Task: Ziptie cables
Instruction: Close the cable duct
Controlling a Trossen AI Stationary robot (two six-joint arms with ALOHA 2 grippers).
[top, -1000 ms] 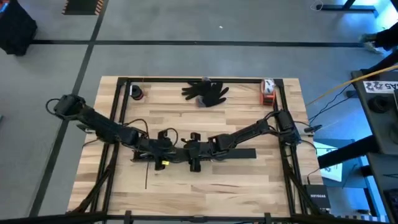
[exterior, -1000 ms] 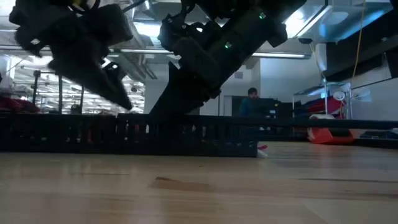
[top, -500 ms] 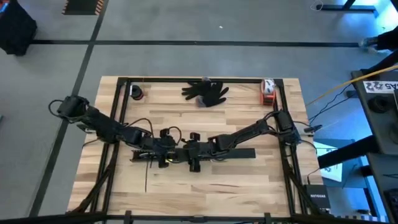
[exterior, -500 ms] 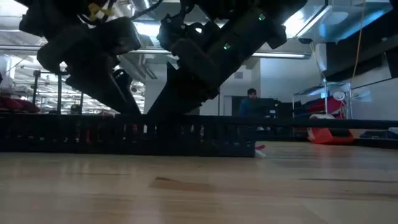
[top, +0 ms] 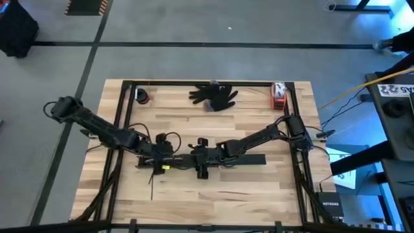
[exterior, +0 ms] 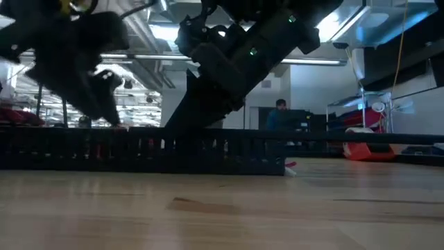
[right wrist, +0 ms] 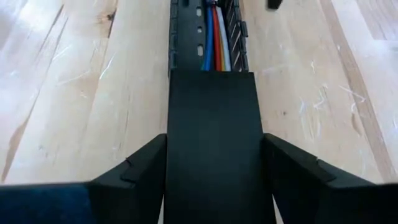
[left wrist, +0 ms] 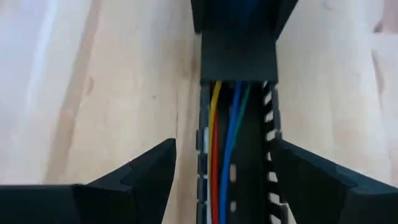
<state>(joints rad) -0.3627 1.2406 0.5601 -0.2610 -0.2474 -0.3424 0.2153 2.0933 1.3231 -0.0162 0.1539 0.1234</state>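
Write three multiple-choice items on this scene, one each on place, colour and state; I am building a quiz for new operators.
1. Where do the cables lie?
A) inside the black slotted duct
B) on a glove
C) off the table
2. Which cable colour shows in the left wrist view?
A) pink
B) blue
C) brown
3. How does the left gripper stand?
A) shut on a cable
B) shut on a glove
C) open, astride the duct
Key: 1 A, they run along its channel; 2 B, blue lies between red and green; 3 C, its fingers stand apart either side.
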